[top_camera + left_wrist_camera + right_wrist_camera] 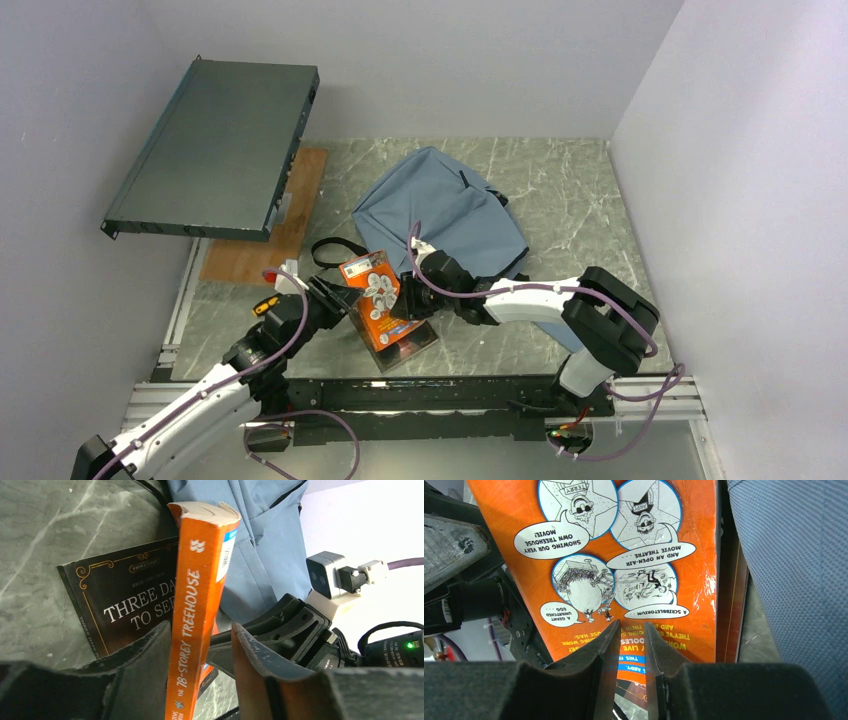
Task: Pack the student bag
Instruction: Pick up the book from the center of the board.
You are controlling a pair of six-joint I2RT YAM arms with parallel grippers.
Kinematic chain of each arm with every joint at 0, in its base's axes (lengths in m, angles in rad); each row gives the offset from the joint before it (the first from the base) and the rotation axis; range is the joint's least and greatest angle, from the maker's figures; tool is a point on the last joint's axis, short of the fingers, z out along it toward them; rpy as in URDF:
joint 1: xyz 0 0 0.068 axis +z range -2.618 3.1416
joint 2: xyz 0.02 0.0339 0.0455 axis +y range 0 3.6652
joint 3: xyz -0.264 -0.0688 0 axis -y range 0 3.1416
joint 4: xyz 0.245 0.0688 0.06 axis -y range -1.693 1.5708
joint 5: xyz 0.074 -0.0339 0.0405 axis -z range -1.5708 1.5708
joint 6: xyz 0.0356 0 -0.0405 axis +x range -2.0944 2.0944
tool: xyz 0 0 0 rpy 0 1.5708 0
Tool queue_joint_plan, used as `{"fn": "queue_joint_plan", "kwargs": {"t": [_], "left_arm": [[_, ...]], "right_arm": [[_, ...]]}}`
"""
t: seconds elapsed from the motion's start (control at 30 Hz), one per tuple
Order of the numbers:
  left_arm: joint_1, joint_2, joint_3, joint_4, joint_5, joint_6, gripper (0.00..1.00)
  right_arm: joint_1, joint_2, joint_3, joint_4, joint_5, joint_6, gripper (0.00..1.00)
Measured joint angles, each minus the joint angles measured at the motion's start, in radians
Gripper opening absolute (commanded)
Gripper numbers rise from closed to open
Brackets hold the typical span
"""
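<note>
While the orange book [200,570] stands on end between the two arms, the handover is where things could slip. The left end effector [200,630] straddles the spine about half open. One finger [145,665] lies against the cover and the other stands off with a gap, so it has no hold yet. Closing off-centre could tip the book over instead of clamping it. The spine looks narrow and glossy, so a light pinch may let it slide onto the black book [125,605] lying flat just beneath.

On the far side of the book, the right end effector [631,625] has its jaws drawn nearly together at the lower back cover. Whether it pinches anything I cannot tell. If it only props the book, backing off too soon would drop it.

The bag [440,210] lies slumped just beyond the right end effector. I see no open mouth, so a book pushed at it might only shove the soft cloth away. A loose black strap [330,248] beyond the left end effector could snag.

The table [560,180] is smooth grey-green marble pattern, probably slippery. Beyond the left end effector lie a wooden board [285,215] and a dark metal case [215,150] tilted up by the wall. Pale walls [450,60] close in on three sides, leaving little room to swing
</note>
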Motion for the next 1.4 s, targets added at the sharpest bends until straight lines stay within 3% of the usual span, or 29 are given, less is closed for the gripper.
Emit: {"fn": "queue_joint_plan", "kwargs": {"t": [0.1, 0.23, 0.43, 0.6, 0.63, 0.77, 0.93, 1.03, 1.27, 1.4], "left_arm": [[0.0, 0.019, 0.023, -0.011, 0.0, 0.01, 0.44], [0.0, 0.058, 0.054, -0.039, 0.0, 0.028, 0.51], [0.0, 0.129, 0.065, -0.042, 0.001, 0.055, 0.52], [0.0, 0.193, 0.065, -0.023, 0.003, 0.081, 0.38], [0.0, 0.206, 0.065, -0.014, 0.005, 0.087, 0.34], [0.0, 0.235, 0.082, -0.001, 0.013, 0.113, 0.01], [0.0, 0.251, 0.163, -0.105, 0.03, 0.114, 0.0], [0.0, 0.26, 0.233, -0.239, 0.043, 0.068, 0.0], [0.07, 0.358, 0.469, -0.511, 0.153, -0.044, 0.0], [0.131, 0.454, 0.606, -0.658, 0.229, -0.083, 0.0]], "right_arm": [[0.005, 0.0, 0.008, -0.007, 0.002, -0.013, 0.28], [0.019, 0.0, 0.027, -0.038, 0.019, -0.037, 0.3], [0.031, 0.006, 0.038, -0.05, 0.035, -0.057, 0.31], [0.034, 0.013, 0.041, -0.048, 0.035, -0.058, 0.31], [0.034, 0.013, 0.042, -0.048, 0.035, -0.059, 0.33], [0.044, 0.011, 0.056, -0.069, 0.045, -0.071, 0.45], [0.107, -0.026, 0.109, -0.185, 0.109, -0.138, 0.78], [0.185, -0.091, 0.126, -0.272, 0.199, -0.22, 0.91], [0.428, -0.249, 0.127, -0.295, 0.399, -0.454, 0.97], [0.482, -0.246, 0.137, -0.284, 0.483, -0.539, 0.96]]}}
